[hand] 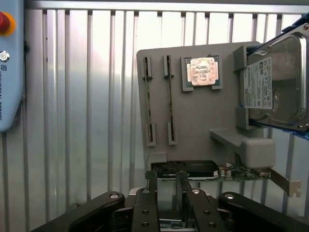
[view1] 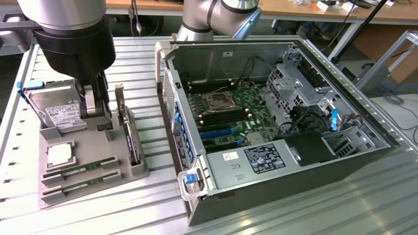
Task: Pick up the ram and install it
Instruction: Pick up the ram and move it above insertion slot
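Two ram sticks [view1: 80, 171] [view1: 81, 185], thin and green, lie side by side in slots at the near end of a grey holder tray [view1: 134, 172]; in the wrist view they are the two narrow strips [hand: 148, 101] [hand: 170, 100]. My gripper [view1: 96, 119] hangs open over the far part of the tray, between the silver hard drive [view1: 58, 111] and the dark expansion card [view1: 132, 133] standing on edge. Nothing is between its fingers [hand: 152, 186]. It stands well apart from both sticks. The open computer case [view1: 339, 161] lies on the exterior view's right, its motherboard [view1: 228, 115] exposed.
A CPU chip [view1: 58, 154] [hand: 203, 71] sits in the tray between the drive and the sticks. The case's raised side wall [view1: 171, 112] stands a little apart from the tray. A teach pendant with a red button [hand: 9, 67] lies on the slatted metal table [view1: 150, 205].
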Tool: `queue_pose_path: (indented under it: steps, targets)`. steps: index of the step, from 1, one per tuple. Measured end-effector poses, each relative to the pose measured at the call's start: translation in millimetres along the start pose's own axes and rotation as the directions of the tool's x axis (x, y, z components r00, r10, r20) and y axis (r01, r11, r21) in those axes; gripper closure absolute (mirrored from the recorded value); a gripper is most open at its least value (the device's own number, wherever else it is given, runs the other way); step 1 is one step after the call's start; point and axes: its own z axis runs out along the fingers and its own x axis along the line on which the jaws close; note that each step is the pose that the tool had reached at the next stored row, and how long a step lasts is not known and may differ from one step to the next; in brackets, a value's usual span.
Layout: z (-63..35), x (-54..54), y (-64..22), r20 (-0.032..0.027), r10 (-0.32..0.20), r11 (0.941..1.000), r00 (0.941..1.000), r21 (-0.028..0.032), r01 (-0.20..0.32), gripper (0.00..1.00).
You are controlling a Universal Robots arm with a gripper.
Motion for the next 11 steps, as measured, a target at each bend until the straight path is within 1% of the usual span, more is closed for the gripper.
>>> queue_pose_path:
  steps: [11]
  targets:
    - [8.6,-0.3,0.1,0.0001,0.0,1.0,1.0,0.0001,0.0,0.7]
